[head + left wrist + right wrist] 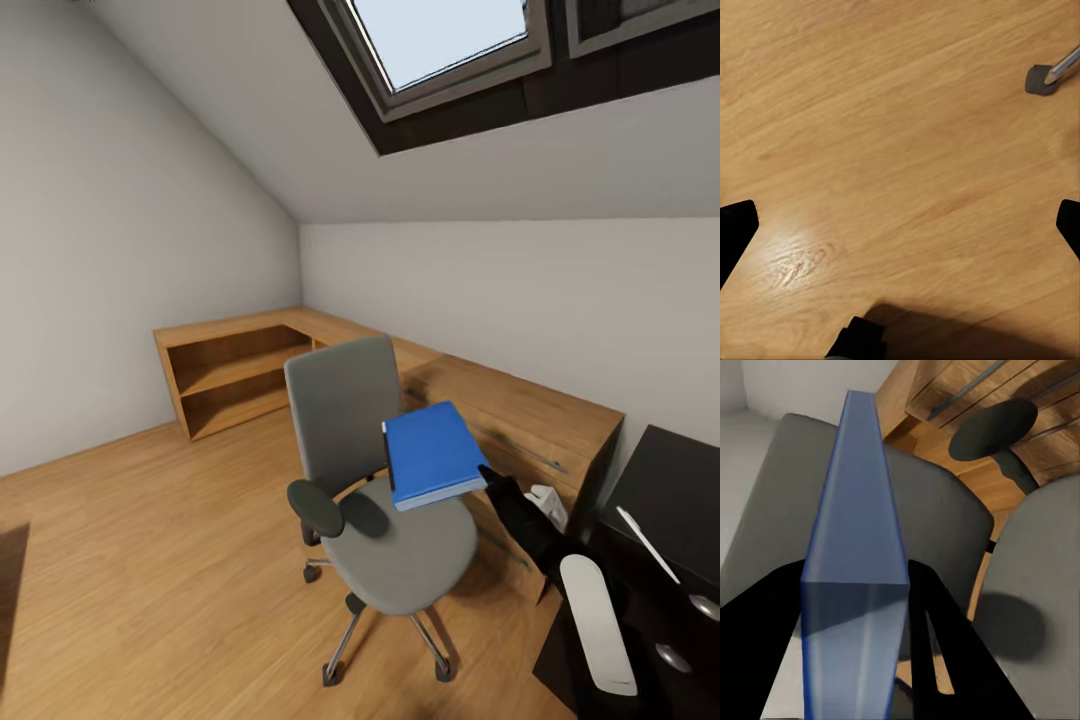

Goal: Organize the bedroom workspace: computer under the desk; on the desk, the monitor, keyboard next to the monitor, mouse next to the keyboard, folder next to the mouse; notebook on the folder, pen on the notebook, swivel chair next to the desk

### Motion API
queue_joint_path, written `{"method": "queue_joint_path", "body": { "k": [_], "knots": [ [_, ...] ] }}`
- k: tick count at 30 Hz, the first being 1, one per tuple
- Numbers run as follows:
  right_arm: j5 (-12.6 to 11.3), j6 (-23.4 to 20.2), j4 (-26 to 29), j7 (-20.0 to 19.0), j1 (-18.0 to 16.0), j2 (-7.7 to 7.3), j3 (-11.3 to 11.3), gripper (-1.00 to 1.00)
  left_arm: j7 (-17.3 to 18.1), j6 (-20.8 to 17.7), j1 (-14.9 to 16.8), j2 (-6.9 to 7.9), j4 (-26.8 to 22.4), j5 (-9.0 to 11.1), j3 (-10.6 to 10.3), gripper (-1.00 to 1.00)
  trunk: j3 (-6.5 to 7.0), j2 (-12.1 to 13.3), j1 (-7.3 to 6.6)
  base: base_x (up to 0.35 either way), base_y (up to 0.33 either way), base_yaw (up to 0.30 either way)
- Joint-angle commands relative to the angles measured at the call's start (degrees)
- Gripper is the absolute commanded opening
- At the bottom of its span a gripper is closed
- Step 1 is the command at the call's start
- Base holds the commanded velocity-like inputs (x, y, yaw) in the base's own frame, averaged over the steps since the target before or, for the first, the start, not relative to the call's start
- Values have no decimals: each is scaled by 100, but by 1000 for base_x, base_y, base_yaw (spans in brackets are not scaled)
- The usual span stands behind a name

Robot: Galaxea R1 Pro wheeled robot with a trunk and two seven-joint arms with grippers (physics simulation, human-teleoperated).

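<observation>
The grey swivel chair point(400, 550) stands in the middle of the wood floor, its tall back point(342, 410) toward the low cabinet. The bright blue folder point(433, 455) hangs tilted just above the seat, with my right gripper point(492, 480) shut on its right edge. The right wrist view shows the folder point(855, 532) edge-on between the two black fingers point(765, 622), over the grey seat point(1042, 585). The glossy black desk point(675, 490) shows at the lower right. My left gripper point(900, 225) is open over bare floor, nothing between its fingertips.
A low light-wood cabinet point(235, 375) with shelves runs along the far walls in an L. A thin white pen-like object point(645, 543) lies on the desk top, above drawers with silver knobs point(705, 607). A chair castor point(1041, 79) is in the left wrist view.
</observation>
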State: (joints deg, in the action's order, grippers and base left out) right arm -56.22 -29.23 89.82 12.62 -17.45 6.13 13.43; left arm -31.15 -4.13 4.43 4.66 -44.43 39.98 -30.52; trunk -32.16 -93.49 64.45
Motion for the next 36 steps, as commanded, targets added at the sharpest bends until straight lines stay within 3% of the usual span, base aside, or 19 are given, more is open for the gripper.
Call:
{"method": "queue_joint_path", "body": {
  "k": [1,9,13,22,25,26,36],
  "knots": [
    [-76,-36,9,6,-5,3,12,-100,-49,-22,5,9,-11,19,-32,100,12,38,-23,0,0,0],
    [-156,-65,7,-214,10,-141,47,-100,-49,-11,5,-82,71,26,-33,100,156,359,-199,0,0,0],
    [-175,-73,9,-223,13,-349,55,-100,-49,-9,5,-169,199,14,-39,100,228,519,-286,0,0,-3],
    [-180,-74,9,-227,31,-414,84,-100,-48,-9,4,-291,347,-18,-55,100,389,880,-484,0,0,-33],
    [-179,-74,6,-226,31,-414,204,-100,-49,-9,5,-297,347,-21,-58,100,443,1001,-550,0,0,-231],
    [-179,-74,2,-225,31,-411,388,-100,-49,-9,5,-294,347,-23,-61,100,461,1041,-572,-11,0,-289],
    [-179,-68,-8,-228,31,-415,527,-100,-49,-9,5,-290,347,-22,-63,100,640,1442,-792,-245,0,-297]
  ]
}}
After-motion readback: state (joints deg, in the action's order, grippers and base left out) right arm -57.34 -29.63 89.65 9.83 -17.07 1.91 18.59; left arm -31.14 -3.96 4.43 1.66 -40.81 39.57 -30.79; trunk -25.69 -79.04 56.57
